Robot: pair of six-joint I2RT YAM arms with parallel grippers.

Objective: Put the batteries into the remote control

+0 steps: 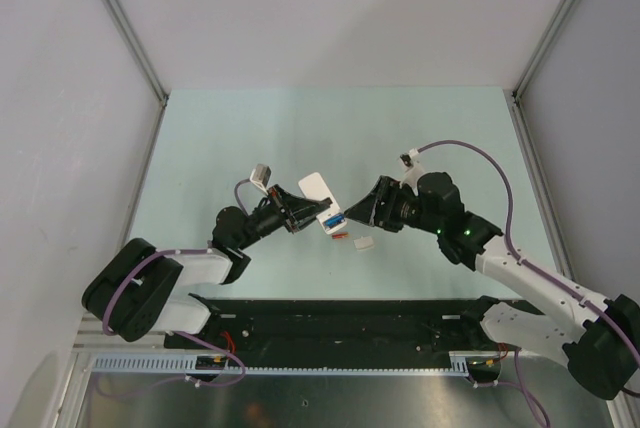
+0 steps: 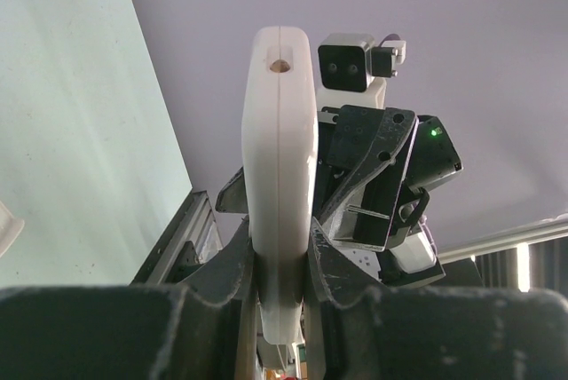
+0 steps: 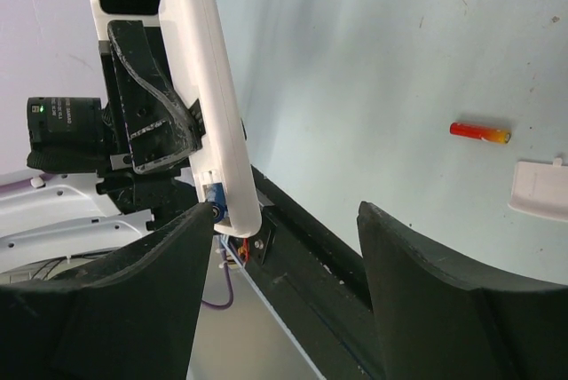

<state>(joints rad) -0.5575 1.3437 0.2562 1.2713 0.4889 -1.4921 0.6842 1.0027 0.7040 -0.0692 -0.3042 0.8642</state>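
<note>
**Left gripper holds the remote up; right gripper stands wide open at its lower end**

In the top view the left gripper (image 1: pixel 295 210) sits just left of the table's (image 1: pixel 200 148) centre. It is clamped on the remote control (image 1: pixel 318 193), whose plain white back faces the camera, and which runs from 11 o'clock at its free end to 5 o'clock at its lower end. In the left wrist view the remote control (image 2: pixel 280 158) stands edge-on, with its lower part pinched between the two fingers (image 2: pixel 342 282) of the left gripper (image 2: pixel 282 265).

A blue battery (image 1: pixel 331 220) shows at the lower end of the remote. In the right wrist view this blue battery (image 3: pixel 218 214) sits in the bottom of the white body (image 3: pixel 213 114).

At about 5 o'clock from that end, an orange-red battery (image 1: pixel 340 236) lies loose on the table.

The right gripper (image 1: pixel 348 216) meets the remote's lower end from 3 o'clock. In its own camera the right gripper (image 3: pixel 284 247) has its jaws spread wide and grips nothing. One fingertip (image 3: pixel 202 218) is right beside the blue battery; whether it touches cannot be told.

Farther right, the orange-red battery (image 3: pixel 479 133) lies flat on the table. A white cover piece (image 3: pixel 540 189) lies near it at 4 o'clock, apart from it. From above, the cover (image 1: pixel 364 243) lies just below the right gripper's tips.
</note>
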